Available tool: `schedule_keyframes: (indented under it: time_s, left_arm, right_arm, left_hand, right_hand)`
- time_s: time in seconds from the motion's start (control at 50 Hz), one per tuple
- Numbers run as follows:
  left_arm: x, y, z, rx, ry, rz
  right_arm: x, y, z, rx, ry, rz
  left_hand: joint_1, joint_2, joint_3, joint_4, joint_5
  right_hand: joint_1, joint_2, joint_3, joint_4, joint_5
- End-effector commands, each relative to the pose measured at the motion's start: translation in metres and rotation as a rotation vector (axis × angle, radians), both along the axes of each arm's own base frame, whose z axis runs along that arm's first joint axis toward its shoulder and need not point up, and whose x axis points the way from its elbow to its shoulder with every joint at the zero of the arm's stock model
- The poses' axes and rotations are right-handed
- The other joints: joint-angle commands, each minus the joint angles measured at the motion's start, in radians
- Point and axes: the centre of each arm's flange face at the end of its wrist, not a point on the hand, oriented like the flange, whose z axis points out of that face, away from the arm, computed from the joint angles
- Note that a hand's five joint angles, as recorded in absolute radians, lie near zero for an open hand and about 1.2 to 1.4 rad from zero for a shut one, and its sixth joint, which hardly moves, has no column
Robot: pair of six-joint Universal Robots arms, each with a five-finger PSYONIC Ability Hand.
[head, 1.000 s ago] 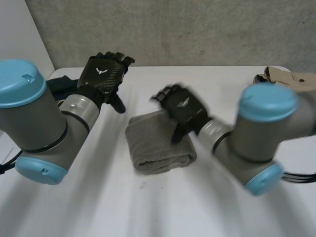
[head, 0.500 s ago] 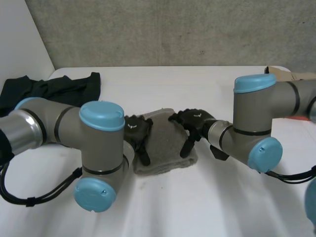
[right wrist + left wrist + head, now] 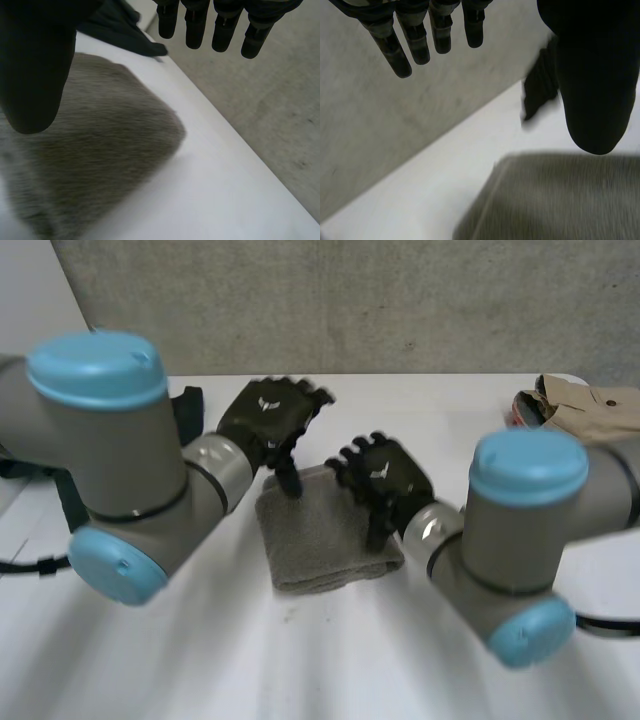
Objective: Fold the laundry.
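A grey towel [image 3: 325, 532], folded into a thick block, lies in the middle of the white table [image 3: 320, 660]. My left hand [image 3: 268, 418] hovers above its far left corner, fingers straight, thumb pointing down at the cloth. My right hand [image 3: 385, 476] hangs over the towel's far right part, also open and empty. In the left wrist view the towel [image 3: 560, 200] lies under the thumb [image 3: 592, 75], with the fingers [image 3: 420, 35] spread against the grey wall. In the right wrist view the towel [image 3: 85, 170] sits below the palm, with the fingers [image 3: 220, 25] straight.
A dark garment [image 3: 185, 405] lies at the far left of the table, partly behind my left arm. A tan garment [image 3: 585, 405] rests at the far right edge. A grey wall [image 3: 350, 300] stands behind the table.
Both hands have come down a little over the towel. The left arm swung down and right. The towel has stayed in place.
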Motion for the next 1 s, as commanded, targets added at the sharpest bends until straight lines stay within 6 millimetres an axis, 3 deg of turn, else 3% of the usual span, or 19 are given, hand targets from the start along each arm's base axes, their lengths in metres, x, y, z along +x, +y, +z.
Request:
schedule_keyframes:
  time_s: [0.02, 0.06, 0.2, 0.48, 0.62, 0.68, 0.72, 0.74, 0.84, 1.0]
  left_arm:
    - [-0.015, 0.011, 0.033, -0.006, 0.074, -0.338]
    - [-0.016, 0.014, 0.037, 0.004, 0.079, -0.394]
    - [-0.018, 0.016, 0.037, 0.013, 0.082, -0.429]
    - [-0.02, 0.02, 0.031, 0.033, 0.077, -0.437]
    - [-0.02, 0.018, 0.032, 0.03, 0.08, -0.435]
    - [-0.02, 0.018, 0.031, 0.031, 0.08, -0.435]
    - [-0.019, 0.018, 0.031, 0.031, 0.08, -0.434]
    - [-0.019, 0.018, 0.031, 0.031, 0.08, -0.434]
    - [-0.018, 0.015, 0.033, 0.025, 0.082, -0.428]
    - [-0.017, 0.01, 0.053, -0.037, 0.107, -0.419]
  right_arm:
    - [-0.007, 0.032, -0.047, -0.007, 0.071, 0.053]
    - [-0.005, 0.033, -0.063, -0.012, 0.083, 0.06]
    - [0.004, 0.023, -0.081, -0.061, 0.051, 0.062]
    - [0.021, -0.001, -0.08, -0.16, -0.001, 0.062]
    - [0.027, -0.009, -0.079, -0.177, -0.014, 0.061]
    - [0.03, -0.015, -0.084, -0.176, -0.014, 0.056]
    - [0.033, -0.017, -0.085, -0.181, -0.018, 0.059]
    - [0.033, -0.018, -0.085, -0.182, -0.019, 0.06]
    - [0.039, -0.023, -0.071, -0.214, -0.053, 0.065]
    - [0.045, -0.045, -0.012, -0.342, -0.162, 0.057]
  left_hand:
    - [-0.02, -0.034, -0.037, -0.029, -0.049]
    - [-0.019, -0.033, -0.036, -0.028, -0.048]
    - [-0.02, -0.034, -0.037, -0.029, -0.049]
    - [-0.016, -0.03, -0.033, -0.025, -0.045]
    - [-0.019, -0.033, -0.036, -0.028, -0.048]
    - [-0.019, -0.033, -0.036, -0.028, -0.048]
    - [-0.019, -0.033, -0.036, -0.028, -0.048]
    - [-0.019, -0.033, -0.036, -0.028, -0.048]
    - [-0.019, -0.033, -0.036, -0.028, -0.048]
    - [-0.016, -0.03, -0.033, -0.025, -0.045]
  right_hand:
    - [-0.039, -0.039, -0.033, -0.036, -0.042]
    - [-0.039, -0.039, -0.033, -0.036, -0.042]
    - [-0.039, -0.039, -0.033, -0.036, -0.042]
    - [0.253, 0.253, 0.259, 0.256, 0.25]
    - [0.274, 0.274, 0.279, 0.276, 0.27]
    - [0.622, 0.622, 0.628, 0.625, 0.619]
    - [1.07, 1.071, 1.076, 1.073, 1.067]
    - [1.182, 1.182, 1.187, 1.184, 1.178]
    - [1.183, 1.183, 1.189, 1.186, 1.18]
    - [1.183, 1.183, 1.189, 1.186, 1.18]
